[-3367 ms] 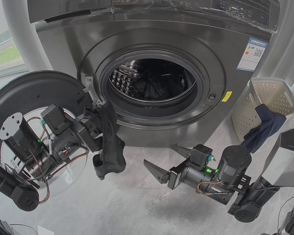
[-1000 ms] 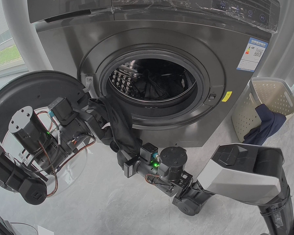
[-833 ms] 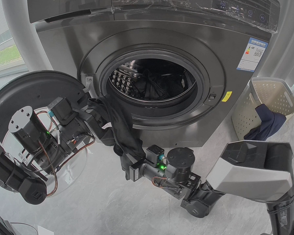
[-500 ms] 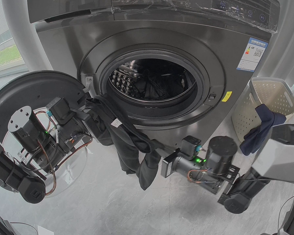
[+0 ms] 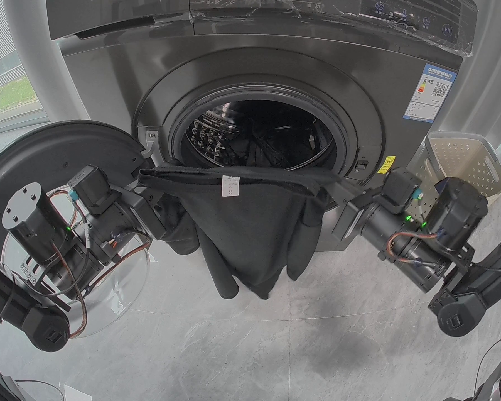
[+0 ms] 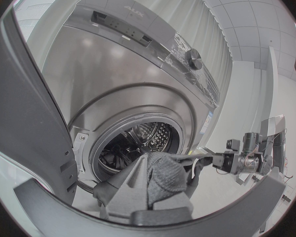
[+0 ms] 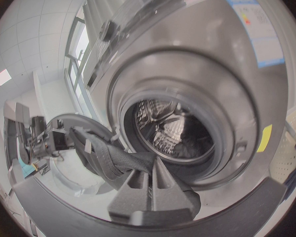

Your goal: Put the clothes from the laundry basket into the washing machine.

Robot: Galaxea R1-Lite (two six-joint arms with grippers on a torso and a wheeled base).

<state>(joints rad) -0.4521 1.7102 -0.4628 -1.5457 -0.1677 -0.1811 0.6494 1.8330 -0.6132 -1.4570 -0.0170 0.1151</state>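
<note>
A black garment (image 5: 250, 224) is stretched wide in front of the washing machine's open drum (image 5: 256, 135), its lower part hanging toward the floor. My left gripper (image 5: 150, 187) is shut on its left end, just right of the open door (image 5: 50, 151). My right gripper (image 5: 337, 190) is shut on its right end, below the drum's right rim. In the left wrist view the left gripper (image 6: 151, 168) pinches bunched black garment (image 6: 166, 175). In the right wrist view the right gripper (image 7: 152, 168) clamps the black garment (image 7: 118, 158). Dark clothes lie inside the drum.
A beige laundry basket (image 5: 473, 162) stands on the floor at the machine's right, with a navy cloth (image 5: 441, 185) over its rim, mostly behind my right arm. Grey tiled floor (image 5: 234, 352) lies open below the garment.
My right gripper closed on the hanging garment's lower end, then swung right and up, pulling it out wide across the drum opening. The left gripper kept its hold near the door.
</note>
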